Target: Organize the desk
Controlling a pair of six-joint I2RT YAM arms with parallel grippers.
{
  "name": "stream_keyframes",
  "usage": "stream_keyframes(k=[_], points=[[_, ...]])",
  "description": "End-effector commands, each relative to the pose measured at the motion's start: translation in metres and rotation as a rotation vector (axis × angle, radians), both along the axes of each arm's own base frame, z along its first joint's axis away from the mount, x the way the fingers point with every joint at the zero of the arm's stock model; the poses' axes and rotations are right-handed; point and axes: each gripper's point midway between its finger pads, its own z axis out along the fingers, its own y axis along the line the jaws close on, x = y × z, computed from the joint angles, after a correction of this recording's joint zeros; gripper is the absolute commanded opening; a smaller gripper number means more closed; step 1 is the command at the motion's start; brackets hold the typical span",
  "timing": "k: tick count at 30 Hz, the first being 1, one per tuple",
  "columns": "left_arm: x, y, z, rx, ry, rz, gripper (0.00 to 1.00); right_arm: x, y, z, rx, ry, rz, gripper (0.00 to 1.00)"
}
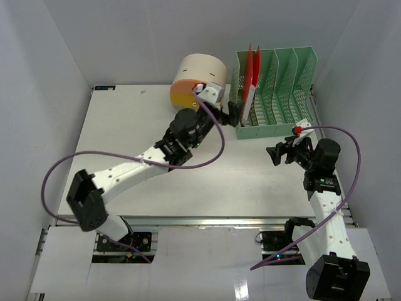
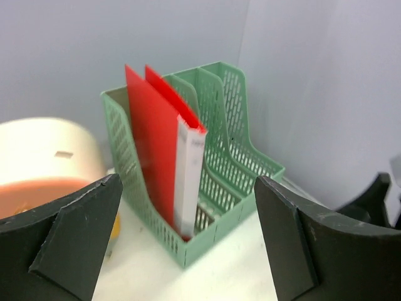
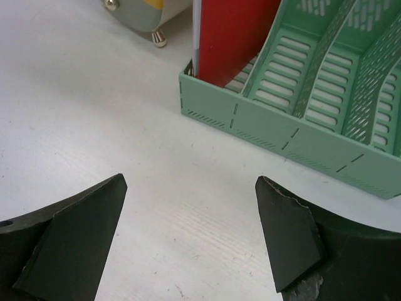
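Observation:
The white desk [image 1: 125, 138] bears a green slotted file rack [image 1: 276, 94] at the back right. A red folder [image 1: 250, 74] with a white spine stands upright in the rack's leftmost slot. My left gripper [image 1: 233, 114] is open and empty, just in front of that slot, apart from the folder. In the left wrist view the folder [image 2: 153, 144] and rack [image 2: 241, 157] stand ahead between my open fingers [image 2: 75, 232]. My right gripper [image 1: 281, 152] is open and empty over bare desk [image 3: 94, 94], in front of the rack [image 3: 326, 100] and the folder [image 3: 232, 37].
A cream and orange round container [image 1: 197, 78] stands at the back, left of the rack; it also shows in the left wrist view [image 2: 44, 150] and the right wrist view [image 3: 144, 12]. The rack's other slots hold nothing. White walls enclose the desk.

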Motion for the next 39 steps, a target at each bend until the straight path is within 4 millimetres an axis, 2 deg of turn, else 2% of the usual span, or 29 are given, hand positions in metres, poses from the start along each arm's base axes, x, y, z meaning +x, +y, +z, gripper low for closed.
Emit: stream_keyframes(k=[1,4,5,9,11,15,17,28,39], points=[[-0.046,0.048,-0.034,0.045,0.144,-0.048,0.98,0.000,0.001,0.015,0.020,0.006,0.003,0.90],[-0.084,0.091,-0.072,0.074,0.222,-0.067,0.98,-0.001,-0.005,0.013,0.021,0.043,-0.043,0.90],[-0.089,0.095,-0.080,0.081,0.244,-0.072,0.98,0.000,-0.008,0.012,0.018,0.045,-0.060,0.90],[-0.125,0.137,-0.118,0.054,0.337,-0.077,0.98,0.002,-0.020,0.005,0.017,0.068,-0.144,0.90],[-0.136,0.151,-0.127,0.026,0.349,-0.071,0.98,0.004,-0.025,0.003,0.042,0.079,-0.194,0.90],[-0.143,0.171,-0.149,0.007,0.375,-0.026,0.98,0.010,-0.041,-0.003,0.073,0.085,-0.315,0.90],[-0.144,0.174,-0.161,0.012,0.389,-0.020,0.98,0.012,-0.047,-0.006,0.084,0.092,-0.359,0.90],[-0.143,0.164,-0.168,0.068,0.416,-0.040,0.98,0.009,-0.050,-0.004,0.073,0.077,-0.375,0.90],[-0.144,0.169,-0.164,0.050,0.402,-0.031,0.98,0.007,-0.049,-0.002,0.091,0.075,-0.381,0.90]])
